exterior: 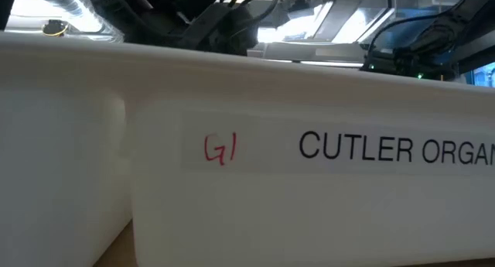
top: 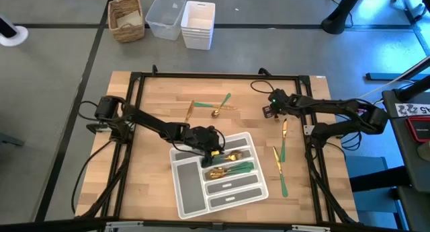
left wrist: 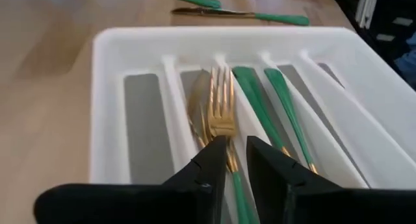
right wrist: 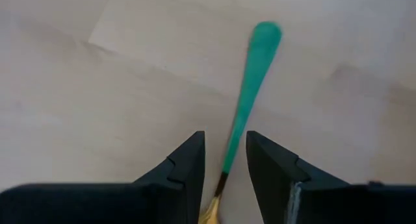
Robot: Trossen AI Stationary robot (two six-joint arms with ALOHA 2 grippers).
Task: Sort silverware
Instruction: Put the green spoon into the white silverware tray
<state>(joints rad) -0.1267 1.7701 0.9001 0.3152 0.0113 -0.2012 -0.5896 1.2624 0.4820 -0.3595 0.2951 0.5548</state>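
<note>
Cutlery tray (top: 191,191) w/ gold forks (left wrist: 220,110) in a middle slot, green handles alongside.
L gripper (left wrist: 232,160) over that slot, fingers apart astride a fork handle. R gripper (right wrist: 225,160) open astride a green-handled piece (right wrist: 250,97) on table. Low view: tray wall, parts of both arms above it.

Gold-headed, green-handled silverware lies flat in three places. Two forks (left wrist: 220,110) lie stacked in one slot of the grey tray (top: 191,191), with more pieces (top: 236,169) in the next slot. A spoon (top: 222,105) and another piece (top: 190,110) lie toward the tabletop's far edge. Three pieces (top: 281,158) line its right edge.
</note>
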